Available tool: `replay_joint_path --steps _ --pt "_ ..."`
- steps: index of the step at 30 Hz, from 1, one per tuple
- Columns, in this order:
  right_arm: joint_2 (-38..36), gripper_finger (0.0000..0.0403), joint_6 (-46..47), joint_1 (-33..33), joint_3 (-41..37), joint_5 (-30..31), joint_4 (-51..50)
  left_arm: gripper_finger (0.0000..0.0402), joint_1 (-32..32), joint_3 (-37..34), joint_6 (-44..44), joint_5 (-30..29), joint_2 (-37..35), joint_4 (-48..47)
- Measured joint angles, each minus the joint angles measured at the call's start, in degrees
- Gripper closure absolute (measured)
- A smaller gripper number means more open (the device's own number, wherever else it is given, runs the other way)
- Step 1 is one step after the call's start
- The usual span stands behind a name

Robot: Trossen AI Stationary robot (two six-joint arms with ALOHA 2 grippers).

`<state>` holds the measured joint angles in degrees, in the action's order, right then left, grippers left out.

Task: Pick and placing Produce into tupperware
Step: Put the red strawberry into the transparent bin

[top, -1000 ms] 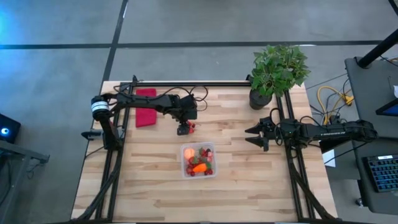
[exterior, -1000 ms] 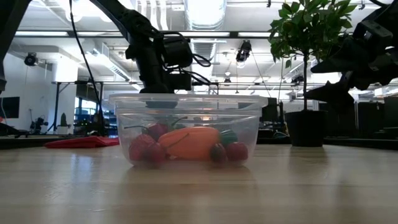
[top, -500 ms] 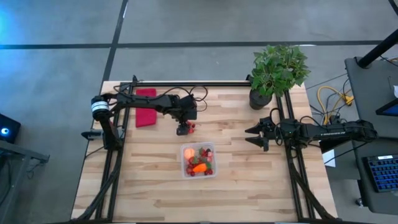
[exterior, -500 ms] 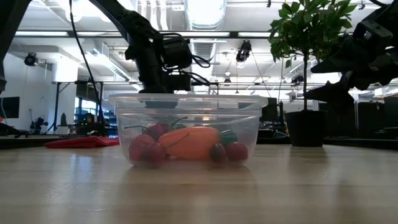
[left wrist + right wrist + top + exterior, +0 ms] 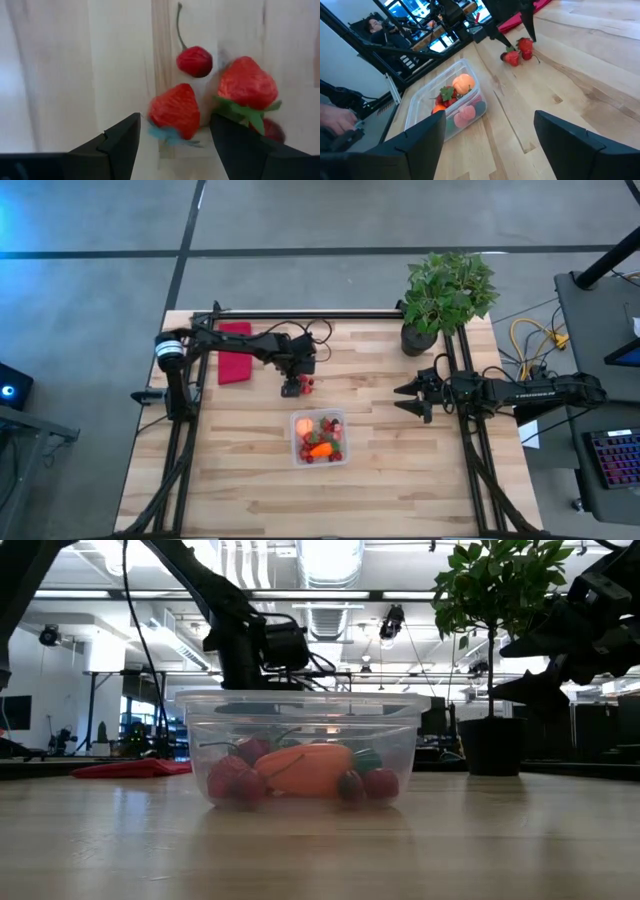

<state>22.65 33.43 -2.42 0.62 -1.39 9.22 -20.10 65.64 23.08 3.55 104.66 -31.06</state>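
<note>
Left claw [image 5: 172, 132] spread, straddling a strawberry [image 5: 175, 111] on the tabletop [image 5: 400, 460] for pickup; right claw [image 5: 408, 399] spread, parked beside the part-filled tupperware [image 5: 319, 437].

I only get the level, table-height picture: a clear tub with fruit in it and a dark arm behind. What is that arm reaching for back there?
Observer: The left end effector hangs open over loose strawberries and a cherry lying on the table, outside the tupperware.
Operator: Is it gripping one yet?
Observer: No. One strawberry sits between its fingers, but they stand apart from it.
Operator: And the other arm?
Observer: The right end effector waits open, off to the tupperware's right near the potted plant.
Operator: What is the red thing at the far left?
Observer: A red cloth lying flat under the left arm.
</note>
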Motion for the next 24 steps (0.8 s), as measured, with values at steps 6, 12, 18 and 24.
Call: replay_joint_path --steps 6,12,18,24 --pt "0.0 0.0112 0.0 0.0 -0.02 0.0 0.01 0.0177 0.04 0.01 -0.06 0.07 0.26 0.08" --pt "0.0 0.0106 0.0 0.0 -0.01 -0.02 0.02 0.0213 0.0 0.01 -0.03 0.08 0.24 0.12" --pt "0.0 0.0111 0.0 0.0 0.0 0.0 0.0 0.0258 0.0 0.12 0.23 0.09 0.24 0.16" --pt "0.0 0.011 0.0 0.0 -0.01 -0.01 0.01 0.0281 0.0 2.0 0.23 -1.07 -0.46 0.04"
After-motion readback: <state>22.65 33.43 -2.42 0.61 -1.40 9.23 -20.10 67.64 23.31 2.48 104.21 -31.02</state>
